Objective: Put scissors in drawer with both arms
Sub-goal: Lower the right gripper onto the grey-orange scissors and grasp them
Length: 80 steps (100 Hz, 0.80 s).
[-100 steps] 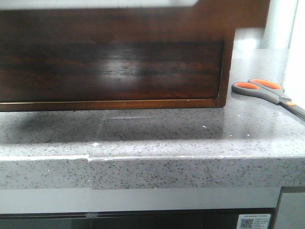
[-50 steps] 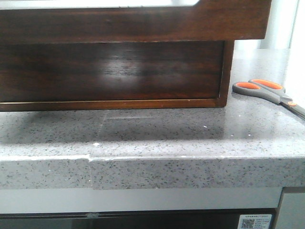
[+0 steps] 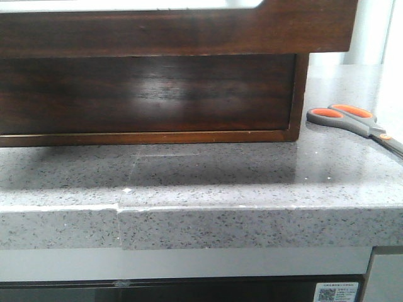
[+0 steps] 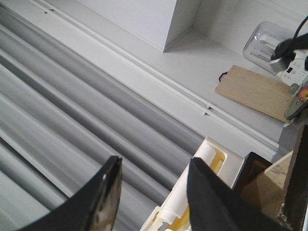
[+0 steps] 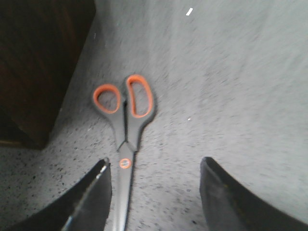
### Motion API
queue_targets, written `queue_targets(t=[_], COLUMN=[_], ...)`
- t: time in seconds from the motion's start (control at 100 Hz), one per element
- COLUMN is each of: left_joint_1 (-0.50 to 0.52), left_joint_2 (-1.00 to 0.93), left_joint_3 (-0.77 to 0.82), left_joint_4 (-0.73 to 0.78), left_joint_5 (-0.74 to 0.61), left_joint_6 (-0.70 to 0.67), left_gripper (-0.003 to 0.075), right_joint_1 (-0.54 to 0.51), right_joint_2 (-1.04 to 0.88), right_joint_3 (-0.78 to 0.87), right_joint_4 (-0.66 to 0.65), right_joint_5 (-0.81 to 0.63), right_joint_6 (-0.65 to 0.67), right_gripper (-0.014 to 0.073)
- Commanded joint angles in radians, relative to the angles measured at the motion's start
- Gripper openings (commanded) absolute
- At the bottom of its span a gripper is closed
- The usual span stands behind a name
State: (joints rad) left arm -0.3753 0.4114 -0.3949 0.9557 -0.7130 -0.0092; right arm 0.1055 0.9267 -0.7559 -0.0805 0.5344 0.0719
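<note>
Three views, taken in turn.

Front view: the drawer (image 3: 148, 94) fills the upper left, its glossy dark brown face standing on the speckled grey countertop (image 3: 208, 182); the scissors (image 3: 352, 119) lie flat on that countertop just beside the drawer's right end, apart from it, orange-lined loops toward the drawer (neither arm shows here).

Left wrist view: the left gripper (image 4: 154, 192) is released, its two black fingers spread with nothing between them; behind it are grey ribbed slats (image 4: 72, 120), a white ledge (image 4: 192, 62) and a pale wooden board (image 4: 255, 91).

Right wrist view: the right gripper (image 5: 154, 192) is released and hangs over the scissors (image 5: 125, 125), the blades running in beside one finger, the loops beyond the fingertips; contact cannot be told. The drawer's (image 5: 38, 62) dark corner stands near the loops.
</note>
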Motion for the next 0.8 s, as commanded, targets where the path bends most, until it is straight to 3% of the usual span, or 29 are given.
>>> queue_targets(t=[0.0, 0.18, 0.31, 0.48, 0.79], left_joint_1=[-0.008, -0.008, -0.008, -0.008, -0.008], left_joint_2=[0.006, 0.006, 0.006, 0.006, 0.006], left_joint_3=[-0.034, -0.034, -0.034, -0.034, -0.034], left_joint_4=[-0.061, -0.061, -0.061, -0.061, -0.061], left_joint_5=[-0.015, -0.015, -0.014, -0.010, -0.009], left_joint_6=[-0.014, -0.014, -0.014, -0.014, -0.014], left_gripper=[0.0308, 0.0308, 0.0308, 0.0308, 0.0308], right_joint_1=[0.026, 0.052, 0.052, 0.052, 0.052], right_joint_2=[0.124, 0.389, 0.537, 0.658, 0.739], right_joint_3=[-0.135, -0.372, -0.499, -0.588, -0.604], right_joint_4=[-0.019, -0.017, -0.011, 0.022, 0.057], right_joint_5=[0.043, 0.313, 0.427, 0.477, 0.487], right_joint_6=[-0.008, -0.008, -0.008, -0.008, -0.008], right_gripper=[0.0367, 0.0367, 0.0367, 0.0367, 0.0367])
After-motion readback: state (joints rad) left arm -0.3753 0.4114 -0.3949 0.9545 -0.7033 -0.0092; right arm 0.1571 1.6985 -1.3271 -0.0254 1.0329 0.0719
